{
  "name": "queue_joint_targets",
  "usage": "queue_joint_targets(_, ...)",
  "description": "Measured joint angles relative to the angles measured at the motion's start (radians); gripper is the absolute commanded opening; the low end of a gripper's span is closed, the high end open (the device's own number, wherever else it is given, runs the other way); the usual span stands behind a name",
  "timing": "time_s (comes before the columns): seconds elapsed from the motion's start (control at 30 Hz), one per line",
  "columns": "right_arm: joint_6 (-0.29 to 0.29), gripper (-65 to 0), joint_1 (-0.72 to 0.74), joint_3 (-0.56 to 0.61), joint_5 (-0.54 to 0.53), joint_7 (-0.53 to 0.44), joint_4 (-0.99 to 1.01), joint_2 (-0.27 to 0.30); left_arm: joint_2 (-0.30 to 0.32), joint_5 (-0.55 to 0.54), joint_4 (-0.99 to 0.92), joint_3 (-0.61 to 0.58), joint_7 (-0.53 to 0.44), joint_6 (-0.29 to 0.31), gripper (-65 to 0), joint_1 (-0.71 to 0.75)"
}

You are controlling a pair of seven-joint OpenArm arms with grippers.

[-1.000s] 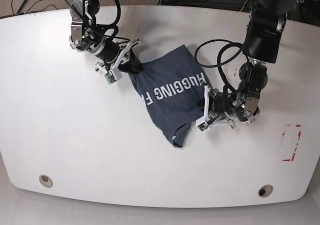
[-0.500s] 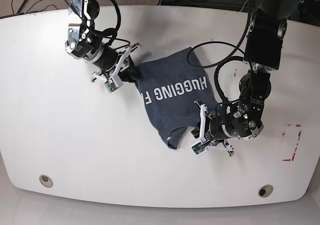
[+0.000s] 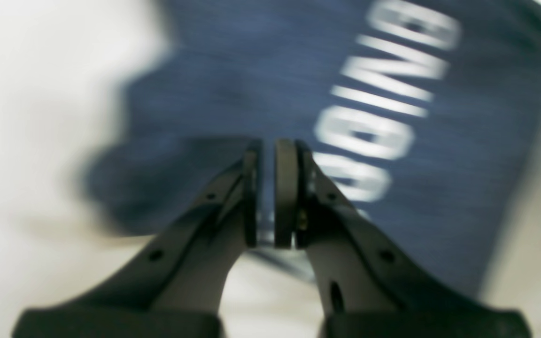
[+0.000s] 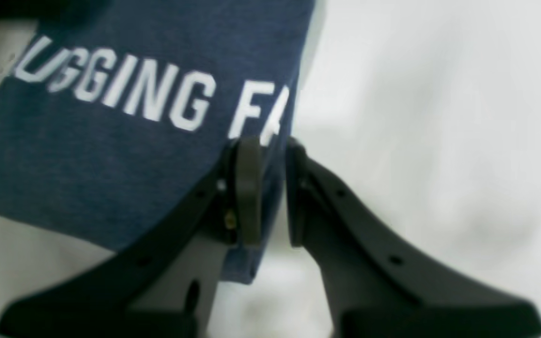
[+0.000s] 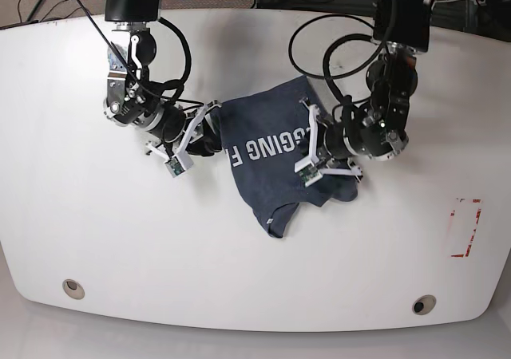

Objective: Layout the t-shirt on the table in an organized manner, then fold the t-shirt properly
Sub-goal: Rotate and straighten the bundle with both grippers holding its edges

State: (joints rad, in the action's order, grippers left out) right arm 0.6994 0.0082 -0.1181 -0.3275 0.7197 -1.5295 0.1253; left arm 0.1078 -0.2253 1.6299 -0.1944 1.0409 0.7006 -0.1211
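The dark blue t-shirt (image 5: 267, 155) with white lettering lies bunched in the middle of the white table (image 5: 120, 239). My right gripper (image 5: 206, 128), on the base view's left, is shut on the shirt's left edge. In the right wrist view the t-shirt (image 4: 111, 155) runs its edge between the fingers of that gripper (image 4: 270, 145). My left gripper (image 5: 307, 147) sits over the shirt's right part, covering the first letters. In the blurred left wrist view the gripper (image 3: 268, 150) has its fingers pressed nearly together over the t-shirt (image 3: 251, 84), seemingly pinching fabric.
Two round grommet holes (image 5: 73, 288) (image 5: 423, 304) sit near the table's front edge. A red-outlined rectangle mark (image 5: 465, 227) is at the right. Black cables loop from both arms above the shirt. Beyond the far edge, the floor shows cables.
My left gripper swung down toward the front, then back up and leftward over the shirt, dragging its right side inward. My right gripper drifted slightly toward the front, still gripping the left edge.
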Motion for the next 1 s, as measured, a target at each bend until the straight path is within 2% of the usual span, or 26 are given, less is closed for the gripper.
queue_joint_targets(0.17,-0.011,-55.6,-0.003,-0.005,0.01,-0.011,0.051,-0.001,0.004,0.002,0.0,0.01,-0.004,-0.001,-62.5,0.056)
queue_joint_targets(0.43,-0.007,-55.6,-0.088,0.025,0.042,-0.168,0.088,-0.035,0.025,0.001,-0.007,0.009,-0.053,-0.003,-62.5,0.1)
queue_joint_targets(0.53,-0.003,-55.6,-0.121,0.025,0.036,-0.193,0.084,-0.037,0.05,-0.011,-0.019,0.01,-0.064,-0.003,-62.5,0.102)
queue_joint_targets(1.0,0.004,-55.6,-0.255,0.027,0.044,-0.179,-0.04,-0.061,0.129,-0.018,-0.019,0.01,-0.065,-0.001,-62.5,0.093)
